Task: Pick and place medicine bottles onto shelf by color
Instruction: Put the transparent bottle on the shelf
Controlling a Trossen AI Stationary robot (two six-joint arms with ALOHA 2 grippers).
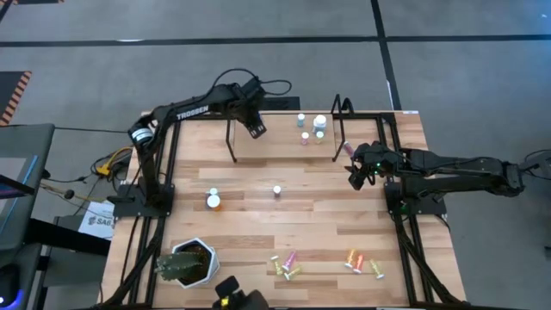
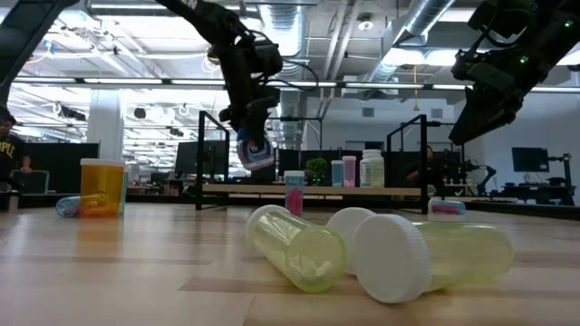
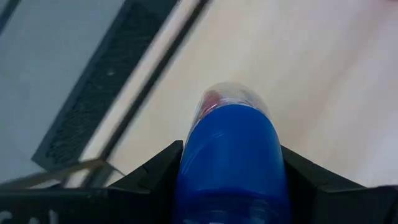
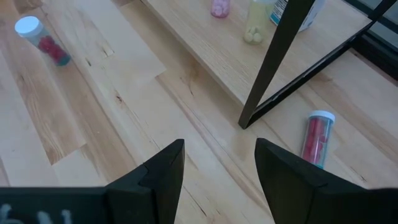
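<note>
The shelf (image 1: 284,129) stands at the table's far side and carries a few small bottles (image 1: 319,125). My left gripper (image 1: 254,127) hovers over the shelf's left part, shut on a bottle with a blue lid (image 3: 230,162). My right gripper (image 1: 356,175) is open and empty above the table, just right of the shelf's right upright. A pink vial (image 4: 316,138) lies on its side on the table beside that upright. An orange bottle (image 1: 213,201) and a small vial (image 1: 277,190) stand mid-table. Several yellow, pink and orange vials (image 1: 288,263) lie near the near edge. My left gripper pinches the bottle's blue lid end (image 3: 193,180) between its two fingers (image 3: 155,174). The bottle lies along the fingers, its clear body with red contents (image 3: 227,99) sticking out past the tips. The fingers slant downward; the bottle (image 2: 256,154) hangs tilted, clear of the shelf plank.
A spiky green plant in a white pot (image 1: 185,263) stands at the near left corner. The shelf's black rod uprights (image 4: 273,68) rise close to my right gripper. Two large yellow vials (image 2: 299,249) lie close in front of the low camera. Bare wood lies mid-table.
</note>
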